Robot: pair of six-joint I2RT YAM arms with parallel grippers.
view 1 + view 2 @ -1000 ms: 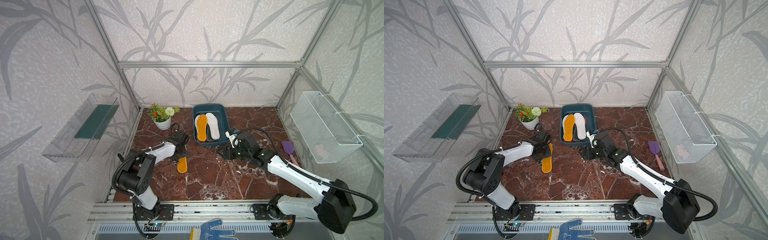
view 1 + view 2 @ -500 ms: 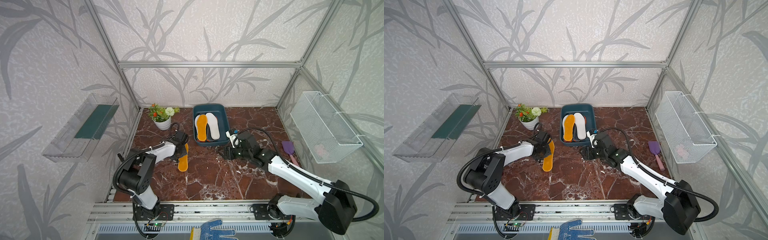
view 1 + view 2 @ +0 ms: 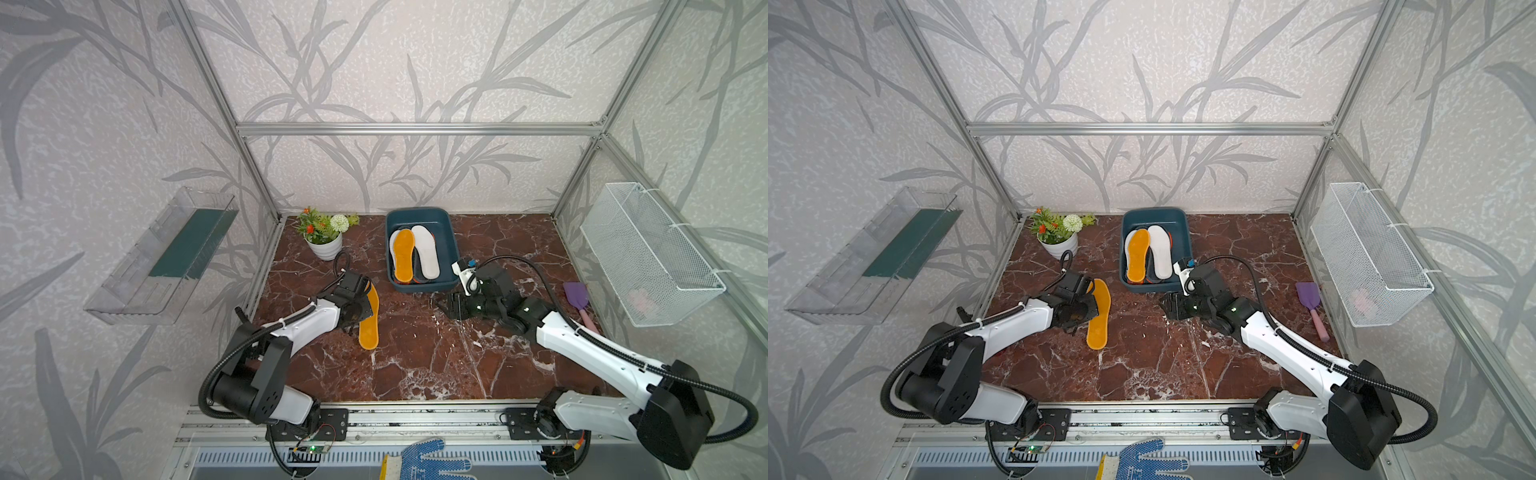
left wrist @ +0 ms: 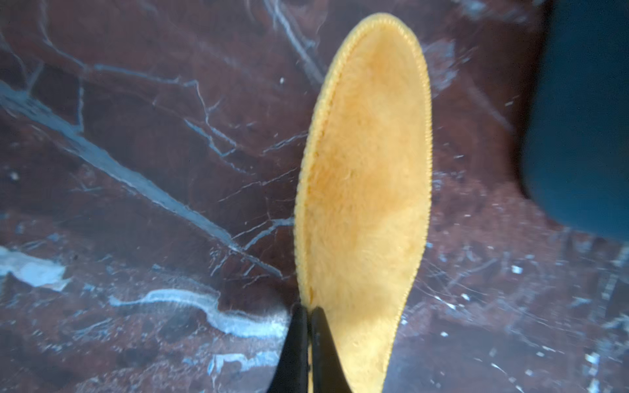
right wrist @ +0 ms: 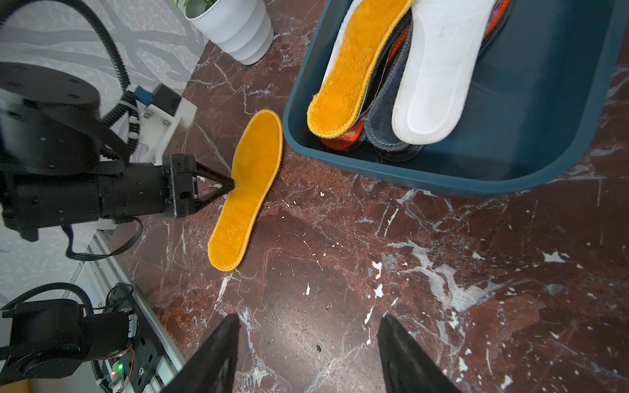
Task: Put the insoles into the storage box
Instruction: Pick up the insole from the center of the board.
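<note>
**Left gripper point(image 5: 231, 186) pinched on loose insole point(image 5: 248, 190); right gripper point(image 5: 308, 320) open and idle**

1. Grip. The jaws are fully closed on one long edge of the yellow loose insole, near mid-length. In the left wrist view both fingertips point(image 4: 294, 340) meet on the stitched rim. An edge pinch suits this item: it is thin and flat, so the fingers cannot span its width and can only bite its rim.

2. Position. The loose insole lies lengthwise on the table point(image 3: 415, 357). Its toe end is just beside the near left corner of the box point(image 3: 419, 212), outside it. Whether the gripped edge is clear of the table cannot be told.

3. Box contents. A matching yellow insole point(image 3: 404, 255) and a white insole point(image 3: 424, 257) top a stack point(image 5: 384, 136). Dark grey and red-orange layers show beneath. All lie parallel to the long side, as the box is only slightly longer than an insole.

4. Other arm. Jaws of the right gripper stand wide apart and hold nothing. It hovers well above bare table in front of the box, well apart from the loose insole. This leaves the path to the box free.

5. Status. By the layout, this appears to be the last insole outside the box. The next move calls for a lift above the box wall and alignment with the long side. A mid-edge grip lets both ends droop, so an end may catch the rim
</note>
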